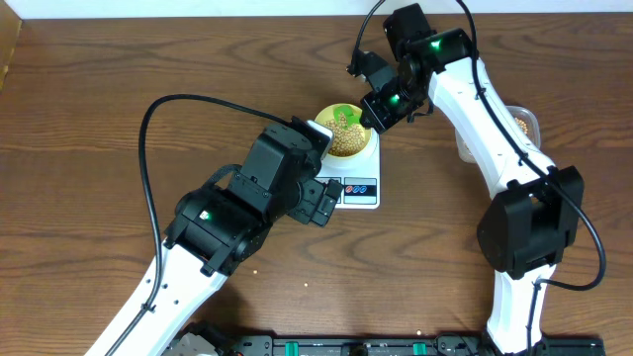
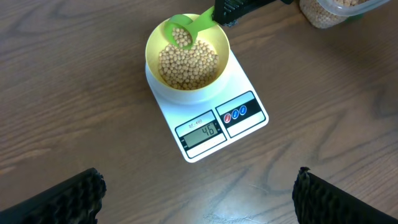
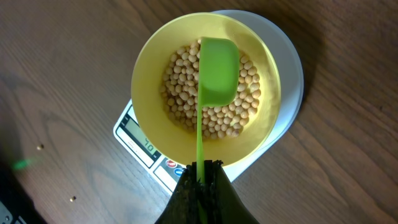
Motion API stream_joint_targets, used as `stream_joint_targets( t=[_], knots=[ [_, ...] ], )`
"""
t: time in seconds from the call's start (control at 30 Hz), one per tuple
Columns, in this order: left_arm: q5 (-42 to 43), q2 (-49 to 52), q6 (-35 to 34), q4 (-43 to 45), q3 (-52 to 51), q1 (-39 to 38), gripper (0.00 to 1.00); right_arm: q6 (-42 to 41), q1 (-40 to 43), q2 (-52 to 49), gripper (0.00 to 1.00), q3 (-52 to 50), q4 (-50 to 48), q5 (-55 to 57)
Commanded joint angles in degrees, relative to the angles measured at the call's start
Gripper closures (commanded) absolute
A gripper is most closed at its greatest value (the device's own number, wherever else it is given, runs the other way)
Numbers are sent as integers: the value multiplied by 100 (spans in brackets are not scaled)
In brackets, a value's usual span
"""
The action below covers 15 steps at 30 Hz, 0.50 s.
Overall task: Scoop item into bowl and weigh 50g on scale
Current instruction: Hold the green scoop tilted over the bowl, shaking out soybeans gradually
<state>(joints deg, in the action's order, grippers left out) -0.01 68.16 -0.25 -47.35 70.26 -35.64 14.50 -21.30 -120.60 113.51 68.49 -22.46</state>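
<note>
Clamping the green scoop (image 3: 217, 68) by its thin handle, the right fingers (image 3: 180, 205) hold its cup just ahead, over the beans (image 3: 183, 93) in the bowl (image 3: 149, 68) on the scale (image 3: 289, 81), light, hard, probably quick to roll, best scooped not pinched, while the left fingers (image 2: 62, 199) gape empty.

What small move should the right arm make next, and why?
Probably tip the green scoop slightly to trickle a few more beans into the yellow bowl. The scale display reads 46, just short of 50. The scoop, held over the bowl by the right gripper, holds some beans. Dumping them all might overshoot.
</note>
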Motion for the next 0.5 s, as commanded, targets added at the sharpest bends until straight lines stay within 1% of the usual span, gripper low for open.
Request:
stream_joint_targets(
  t=[0.0,0.23,0.47],
  knots=[
    [-68,31,-92,0,68,22,1,-33,-57,39,99,116,7,-13],
    [-68,31,-92,0,68,22,1,-9,-186,39,99,116,-17,286],
    [-68,31,-92,0,68,22,1,15,-247,50,99,120,-20,299]
  ],
)
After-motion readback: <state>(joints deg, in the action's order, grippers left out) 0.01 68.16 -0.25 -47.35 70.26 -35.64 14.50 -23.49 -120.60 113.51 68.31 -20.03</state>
